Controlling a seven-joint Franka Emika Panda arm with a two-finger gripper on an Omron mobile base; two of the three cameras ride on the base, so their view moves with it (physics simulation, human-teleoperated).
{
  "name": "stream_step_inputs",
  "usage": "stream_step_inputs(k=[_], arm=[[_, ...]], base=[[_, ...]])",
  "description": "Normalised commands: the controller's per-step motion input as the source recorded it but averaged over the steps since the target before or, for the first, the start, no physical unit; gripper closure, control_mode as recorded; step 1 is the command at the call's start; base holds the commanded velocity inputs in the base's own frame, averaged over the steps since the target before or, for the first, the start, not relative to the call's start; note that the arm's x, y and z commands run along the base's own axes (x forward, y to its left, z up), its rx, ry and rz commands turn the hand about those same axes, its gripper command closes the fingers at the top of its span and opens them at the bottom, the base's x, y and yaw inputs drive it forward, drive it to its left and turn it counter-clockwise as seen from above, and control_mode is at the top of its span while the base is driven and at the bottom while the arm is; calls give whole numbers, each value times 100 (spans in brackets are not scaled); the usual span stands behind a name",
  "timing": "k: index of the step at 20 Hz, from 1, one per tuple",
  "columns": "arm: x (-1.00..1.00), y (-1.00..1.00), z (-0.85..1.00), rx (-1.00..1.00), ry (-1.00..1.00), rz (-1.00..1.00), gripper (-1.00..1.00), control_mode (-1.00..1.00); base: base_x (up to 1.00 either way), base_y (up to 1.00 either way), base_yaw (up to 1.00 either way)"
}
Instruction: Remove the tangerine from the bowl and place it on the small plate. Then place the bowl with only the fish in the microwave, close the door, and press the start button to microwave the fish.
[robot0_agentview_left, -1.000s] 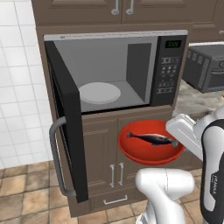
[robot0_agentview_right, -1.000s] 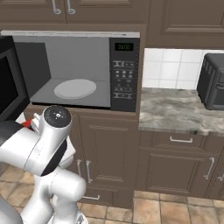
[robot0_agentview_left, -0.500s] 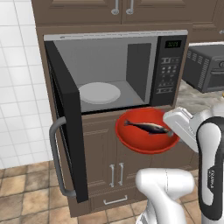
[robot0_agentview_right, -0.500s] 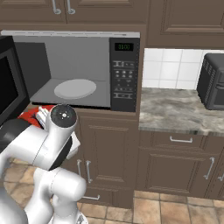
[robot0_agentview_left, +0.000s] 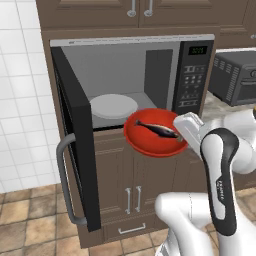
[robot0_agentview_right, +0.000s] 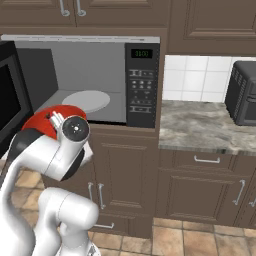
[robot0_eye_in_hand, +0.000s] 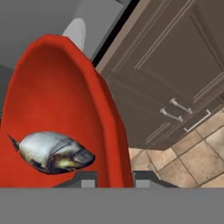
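The red bowl (robot0_agentview_left: 150, 142) hangs in the air just in front of the lower edge of the open microwave (robot0_agentview_left: 130, 75), with the dark fish (robot0_agentview_left: 159, 130) lying across it. My gripper (robot0_agentview_left: 181, 136) is shut on the bowl's right rim. In the hand view the bowl (robot0_eye_in_hand: 52, 105) stands on edge with its rim between my fingertips (robot0_eye_in_hand: 89, 179), and the fish (robot0_eye_in_hand: 52, 152) rests at its bottom. The bowl (robot0_agentview_right: 40, 120) also peeks out behind my arm in the right base view. The door (robot0_agentview_left: 75, 145) is swung wide open to the left. The tangerine and small plate are out of view.
A white turntable disc (robot0_agentview_left: 113, 106) lies on the microwave floor. The keypad and green display (robot0_agentview_right: 141, 85) are on the microwave's right side. A dark toaster oven (robot0_agentview_right: 244, 92) stands on the stone counter (robot0_agentview_right: 210, 125) to the right. Brown cabinet doors (robot0_agentview_left: 132, 180) are below.
My gripper has lifted the bowl with the fish upward and brought it closer to the microwave opening. The door stays open.
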Motion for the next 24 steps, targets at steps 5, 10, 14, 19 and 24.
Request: stream_step_inputs(k=[5, 10, 14, 19, 24], arm=[[78, 24, 8, 3, 0, -20, 100, -100], [73, 25, 13, 8, 0, -17, 100, -100], [68, 26, 10, 9, 0, -15, 100, -100], [71, 24, 0, 7, 2, -12, 100, -100], [66, 0, 0, 3, 6, -1, 100, -100]], base=[[0, 0, 0], [0, 0, 0], [0, 0, 0], [0, 0, 0], [0, 0, 0]])
